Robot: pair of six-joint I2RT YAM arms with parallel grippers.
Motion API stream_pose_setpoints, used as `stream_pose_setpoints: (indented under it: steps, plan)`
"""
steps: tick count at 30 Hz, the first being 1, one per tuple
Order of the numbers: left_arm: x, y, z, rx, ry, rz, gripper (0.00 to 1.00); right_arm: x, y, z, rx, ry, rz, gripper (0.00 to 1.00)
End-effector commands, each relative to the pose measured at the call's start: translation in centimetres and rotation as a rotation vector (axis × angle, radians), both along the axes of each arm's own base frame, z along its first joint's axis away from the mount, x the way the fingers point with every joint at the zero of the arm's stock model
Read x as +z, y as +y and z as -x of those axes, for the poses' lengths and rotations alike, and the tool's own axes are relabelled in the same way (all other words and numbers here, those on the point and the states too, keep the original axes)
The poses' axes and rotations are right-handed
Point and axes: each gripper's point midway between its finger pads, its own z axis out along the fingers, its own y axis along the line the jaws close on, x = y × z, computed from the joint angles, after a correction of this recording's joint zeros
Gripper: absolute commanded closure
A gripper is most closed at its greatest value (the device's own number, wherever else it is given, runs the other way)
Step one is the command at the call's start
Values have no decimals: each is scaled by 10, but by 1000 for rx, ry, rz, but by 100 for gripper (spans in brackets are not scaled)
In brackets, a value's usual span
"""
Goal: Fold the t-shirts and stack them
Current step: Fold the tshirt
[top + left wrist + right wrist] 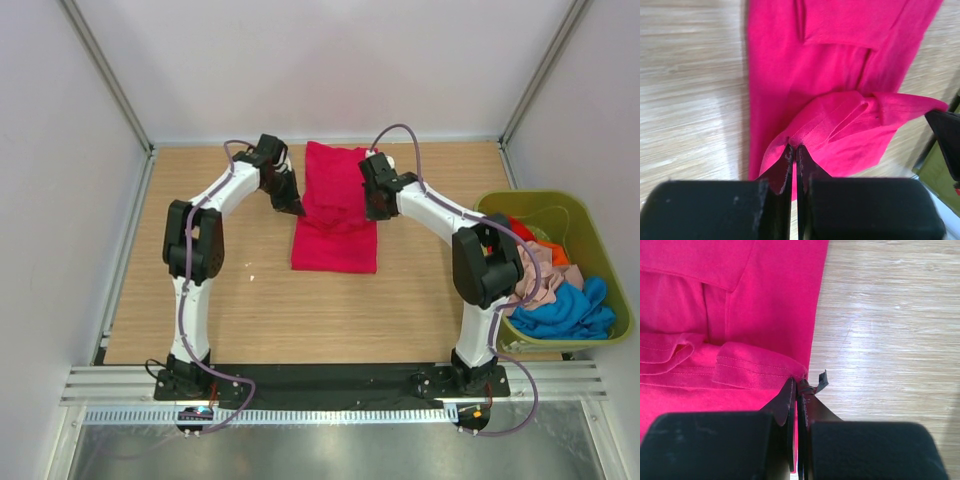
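Both grippers (793, 150) (796, 385) pinch crimson t-shirt (335, 240); lower layer hidden.

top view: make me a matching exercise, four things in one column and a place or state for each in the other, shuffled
Things
1. red shirt
2. blue shirt
3. tub
4. left gripper

Place or state
A. shut on a cloth edge
B. olive green, far right
C. lying on the table, in the middle
D. inside the tub, at its near end

Pairs: 1-C, 2-D, 3-B, 4-A
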Motion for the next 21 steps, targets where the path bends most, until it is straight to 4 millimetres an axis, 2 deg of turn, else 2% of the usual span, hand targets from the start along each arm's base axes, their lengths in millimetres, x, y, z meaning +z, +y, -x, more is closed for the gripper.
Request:
stream_pose_setpoints:
  steps: [1,9,16,18,20,21]
  plan:
    - [20,-13,-17,-19,-59,72,100,14,1,-13,-29,-26,-39,99]
    - [2,-6,-27,13,-25,70,100,6,-9,-20,-54,-29,-28,99]
    - [-7,-9,-37,25,-3,108,99,-3,-2,-29,-23,-18,-59,98]
    - [-6,-10,-40,27,-10,116,94,-5,-5,-33,-37,-17,-64,97]
    - [-3,-11,-47,26,-33,123,89,-10,-9,-39,-51,-22,-51,88]
    - [-2,-9,-50,35,-38,119,88,-4,-10,-47,-52,-39,-55,87]
